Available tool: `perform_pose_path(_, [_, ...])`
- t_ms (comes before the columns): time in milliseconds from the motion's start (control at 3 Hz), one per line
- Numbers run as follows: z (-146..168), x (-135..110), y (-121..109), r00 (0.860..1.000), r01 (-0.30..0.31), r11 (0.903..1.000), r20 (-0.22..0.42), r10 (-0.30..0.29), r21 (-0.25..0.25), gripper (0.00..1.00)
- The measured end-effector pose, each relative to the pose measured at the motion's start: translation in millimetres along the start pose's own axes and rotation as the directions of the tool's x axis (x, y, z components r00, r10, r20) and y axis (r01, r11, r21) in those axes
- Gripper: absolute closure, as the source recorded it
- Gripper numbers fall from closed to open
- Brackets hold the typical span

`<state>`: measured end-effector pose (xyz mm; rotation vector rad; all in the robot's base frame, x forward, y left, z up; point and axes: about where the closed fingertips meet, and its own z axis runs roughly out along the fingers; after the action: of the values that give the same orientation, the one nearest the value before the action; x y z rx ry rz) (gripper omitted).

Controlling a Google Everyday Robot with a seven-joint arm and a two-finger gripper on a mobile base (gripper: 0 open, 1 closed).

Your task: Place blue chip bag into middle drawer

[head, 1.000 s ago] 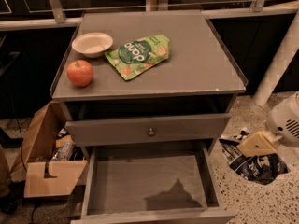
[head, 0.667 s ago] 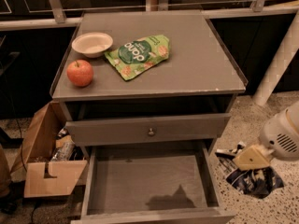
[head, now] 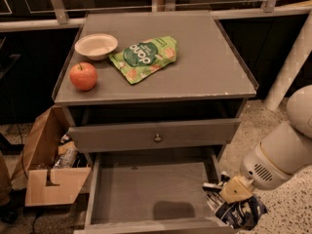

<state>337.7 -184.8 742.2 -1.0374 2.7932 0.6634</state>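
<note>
The blue chip bag (head: pixel 241 214), dark navy and crinkled with white lettering, hangs at the lower right, just outside the right wall of the middle drawer. My gripper (head: pixel 223 198), on the white arm coming in from the right, is shut on the bag's upper edge and holds it at the drawer's front right corner. The middle drawer (head: pixel 141 189) is pulled out at the bottom of the cabinet. Its flat grey floor is bare apart from a shadow near the front.
On the cabinet top (head: pixel 209 67) lie a green snack bag (head: pixel 145 57), a red apple (head: pixel 83 76) and a white bowl (head: pixel 96 45). The closed drawer front with a round knob (head: pixel 157 138) sits above. A cardboard box (head: pixel 48 174) stands left; a white pole (head: pixel 291 65) stands right.
My gripper has carried the blue chip bag left and a little down, from beside the cabinet to the middle drawer's front right corner.
</note>
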Motion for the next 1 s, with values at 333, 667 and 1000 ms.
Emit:
perform_pose_path(333, [4.5, 1.2, 0.8, 1.000, -0.003, 1.0000, -0.004, 0.003, -0.008, 1.00])
perform_pose_path(667, [16.4, 1.6, 1.7, 1.000, -0.013, 0.9995, -0.008, 0.013, -0.030, 1.00])
perform_pose_path(1000, [45.7, -9.4, 4.6, 1.000, -0.020, 0.9979, -0.008, 0.019, -0.061, 1.00])
